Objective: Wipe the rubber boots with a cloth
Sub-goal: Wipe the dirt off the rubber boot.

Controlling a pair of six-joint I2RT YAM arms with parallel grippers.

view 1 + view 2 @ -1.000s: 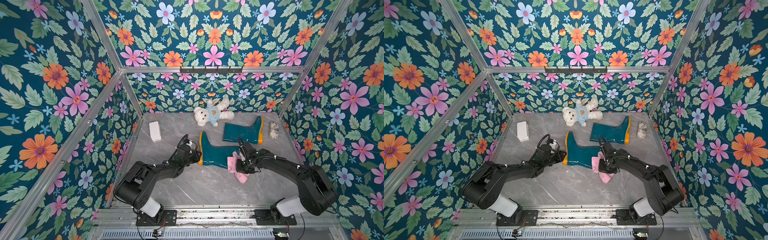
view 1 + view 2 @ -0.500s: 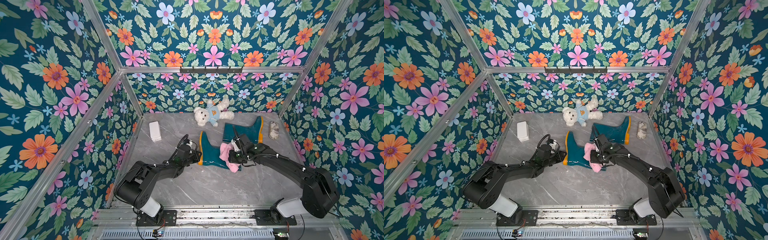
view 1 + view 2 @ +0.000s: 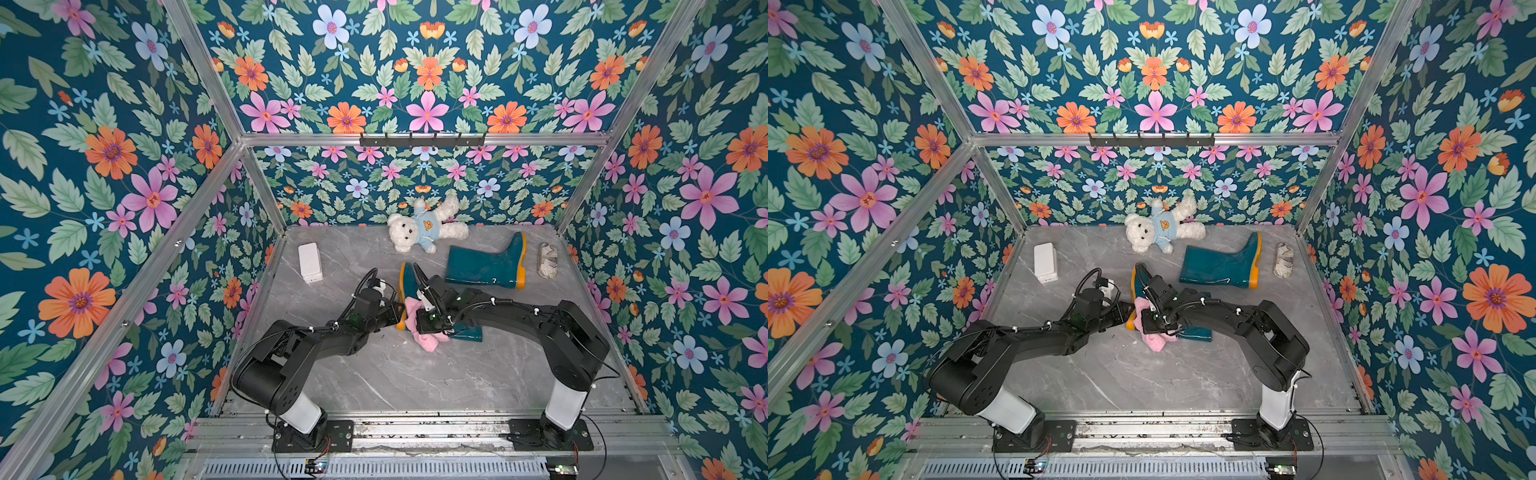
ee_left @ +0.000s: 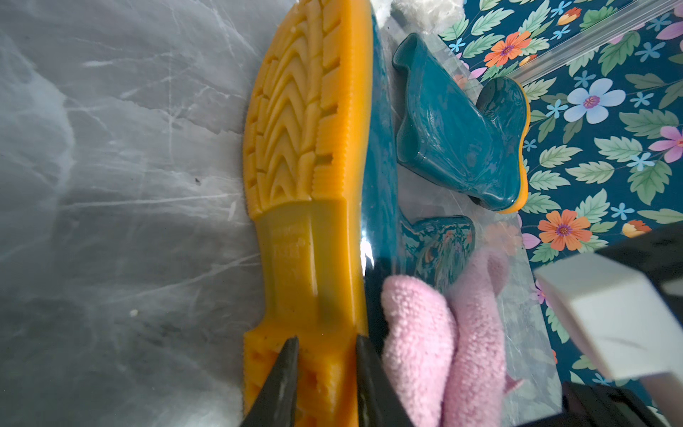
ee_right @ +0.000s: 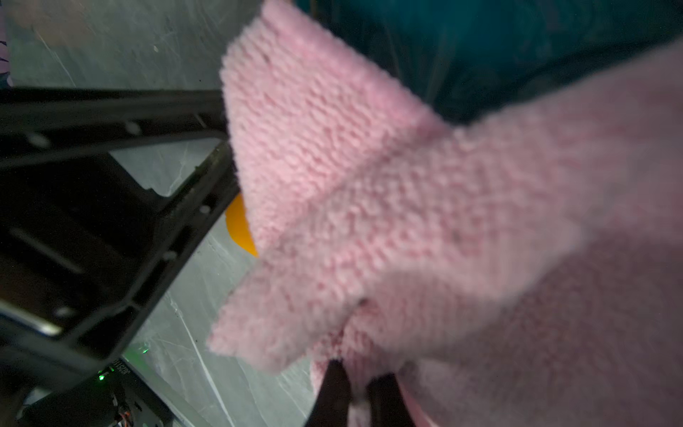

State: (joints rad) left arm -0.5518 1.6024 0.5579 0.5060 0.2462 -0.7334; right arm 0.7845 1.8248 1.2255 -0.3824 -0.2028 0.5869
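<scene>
Two teal rubber boots with orange soles lie on their sides. The near boot [image 3: 409, 277] [image 3: 1139, 277] lies mid-table with its sole [image 4: 295, 148] towards my left arm. My left gripper [image 3: 397, 309] [image 4: 325, 340] is shut on the heel of that sole. The pink cloth [image 3: 430, 340] [image 3: 1156, 340] [image 5: 369, 185] is pressed against the near boot's teal side [image 5: 480, 44] by the heel, and my right gripper [image 3: 417, 318] [image 5: 356, 373] is shut on it. The far boot [image 3: 482, 266] [image 3: 1219, 268] [image 4: 454, 136] lies untouched at the back right.
A white teddy bear [image 3: 424, 226] lies against the back wall. A white box [image 3: 309, 262] lies at the left. A mottled rag bundle [image 3: 547, 259] sits by the right wall. Flowered walls close in three sides; a hook rail [image 3: 422, 139] hangs high at the back.
My right gripper has dragged the cloth leftward along the near boot, from the shaft opening to the heel by the sole. The left arm and boot have stayed put.
</scene>
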